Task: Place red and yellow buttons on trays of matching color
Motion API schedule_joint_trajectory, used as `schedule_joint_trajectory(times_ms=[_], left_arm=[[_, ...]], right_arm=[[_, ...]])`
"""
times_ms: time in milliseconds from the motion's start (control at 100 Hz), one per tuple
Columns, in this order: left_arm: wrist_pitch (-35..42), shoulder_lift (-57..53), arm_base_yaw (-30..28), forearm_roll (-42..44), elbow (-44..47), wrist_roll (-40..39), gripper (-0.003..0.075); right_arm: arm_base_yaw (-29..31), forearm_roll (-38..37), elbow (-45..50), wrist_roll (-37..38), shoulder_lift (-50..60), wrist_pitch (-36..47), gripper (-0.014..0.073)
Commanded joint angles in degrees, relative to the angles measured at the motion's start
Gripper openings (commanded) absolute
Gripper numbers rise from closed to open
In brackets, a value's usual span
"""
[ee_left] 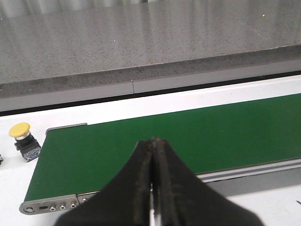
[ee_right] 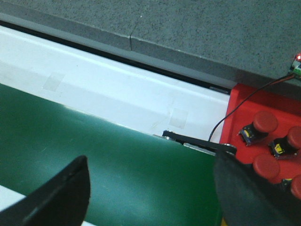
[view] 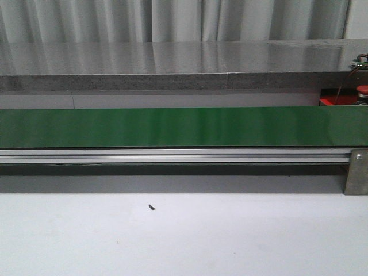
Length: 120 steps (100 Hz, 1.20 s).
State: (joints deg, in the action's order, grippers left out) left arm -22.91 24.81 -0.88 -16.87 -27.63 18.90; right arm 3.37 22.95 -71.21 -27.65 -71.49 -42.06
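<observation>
A yellow button [ee_left: 19, 129], a yellow cap on a dark body, stands on the white table beside the end of the green belt [ee_left: 188, 136]. My left gripper [ee_left: 154, 140] is shut and empty above the belt's near edge. My right gripper [ee_right: 150, 179] is open and empty above the other end of the belt [ee_right: 117, 169]. Beside it lies the red tray [ee_right: 244, 101] with several red buttons [ee_right: 265, 121] standing on it. The front view shows only a corner of the red tray [view: 339, 101] and one red button [view: 362, 88]. Only a sliver of the yellow tray is in view. Neither gripper shows in the front view.
The long green belt [view: 172, 126] runs across on an aluminium rail [view: 172, 155]. A grey stone ledge [view: 172, 63] lies behind it. A black wire [ee_right: 225, 117] leads to a small board with a red light [ee_right: 296, 63] by the tray. A dark speck [view: 152, 207] lies on the white table.
</observation>
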Motion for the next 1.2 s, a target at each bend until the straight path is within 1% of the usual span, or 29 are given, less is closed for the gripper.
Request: schedule_joint_trajectory(times_ms=[0,150,290,430,610,660,730,780,800,850,870,900,930,1020,1070,1120,1190], left_arm=[[4.3,0.3,0.4,-1.1,-1.6,0.1,-0.002],[4.3,0.3,0.4,-1.2,-1.6,0.1,-0.002],[4.3,0.3,0.4,-1.2,-1.6,0.1,-0.002],[4.3,0.3,0.4,-1.2,-1.6,0.1,-0.002],[4.3,0.3,0.4,-1.2,-1.6,0.1,-0.0019],[4.3,0.3,0.4,-1.2,-1.6,0.1,-0.0019],[4.3,0.3,0.4,-1.2,-1.6,0.1,-0.0019],[4.3,0.3,0.4,-1.2,-1.6,0.1,-0.0019],[4.3,0.3,0.4,-1.2,-1.6,0.1,-0.0019],[4.3,0.3,0.4,-1.2,-1.6,0.1,-0.0019],[4.3,0.3,0.4,-1.2,-1.6,0.1,-0.0019],[4.3,0.3,0.4,-1.2,-1.6,0.1,-0.0019],[4.3,0.3,0.4,-1.2,-1.6,0.1,-0.0019],[4.3,0.3,0.4,-1.2,-1.6,0.1,-0.0015],[4.3,0.3,0.4,-0.9,-1.6,0.1,0.0004],[4.3,0.3,0.4,-0.4,-1.6,0.1,0.005],[4.4,0.3,0.4,-0.1,-1.6,0.1,0.0162]], right_arm=[[-0.3,0.1,6.6,-0.7,6.6,8.3,0.0542],[-0.3,0.1,18.9,-0.5,14.9,12.4,0.0542],[-0.3,0.1,26.9,0.1,21.6,14.9,0.0542],[-0.3,0.1,30.7,0.1,25.4,16.4,0.054],[-0.3,0.1,31.2,0.1,27.6,16.2,0.0533],[-0.3,0.1,31.2,0.1,27.9,16.2,0.0496],[-0.3,0.1,31.2,0.1,27.9,16.1,0.0391],[-0.3,0.1,31.2,0.1,27.9,16.1,0.0271],[-0.3,0.1,31.2,0.1,27.9,16.1,0.0237],[-0.3,0.1,31.2,0.1,27.9,16.1,0.0101],[-0.3,0.1,31.2,0.1,27.9,16.1,0.0068],[-0.3,0.1,31.2,0.1,27.9,16.1,-0.0013],[-0.3,0.1,31.2,0.1,27.9,16.1,-0.0073],[-0.3,0.2,31.2,0.2,27.9,16.1,-0.0069],[-0.3,0.2,31.2,0.2,27.9,16.0,-0.0068],[-0.3,0.2,31.2,0.2,27.9,15.9,-0.0069],[-0.3,0.3,31.2,0.2,27.9,15.7,-0.0069]])
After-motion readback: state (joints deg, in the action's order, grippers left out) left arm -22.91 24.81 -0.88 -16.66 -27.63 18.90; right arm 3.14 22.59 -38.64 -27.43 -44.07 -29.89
